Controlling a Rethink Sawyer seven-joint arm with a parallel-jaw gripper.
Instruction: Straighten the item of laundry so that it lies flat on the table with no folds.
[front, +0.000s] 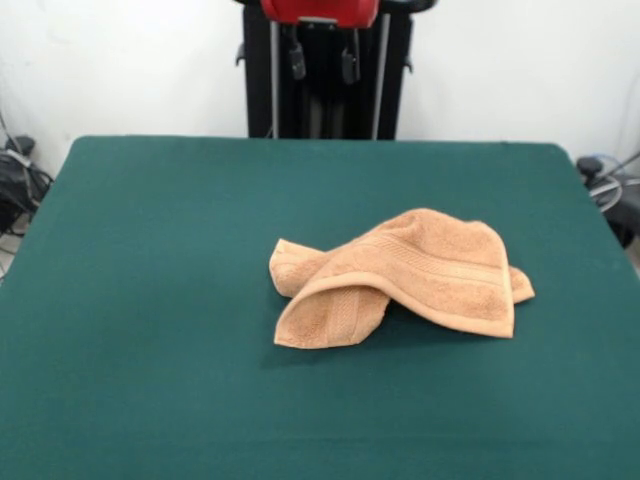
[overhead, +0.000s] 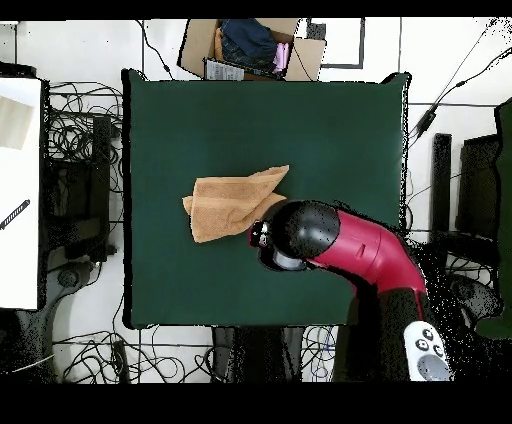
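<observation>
Hand (front: 322, 62) raised, grip unclear, terry orange-tan towel (front: 400, 280) rumpled and folded, ribbed band showing, green felt table (front: 150, 300).

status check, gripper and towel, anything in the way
Gripper raised over mid-table, empty, looks open. Towel crumpled, folded over itself on table. Nothing in the way.

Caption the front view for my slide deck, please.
Folded towel lies crumpled on the green table, gripper raised above.
</observation>
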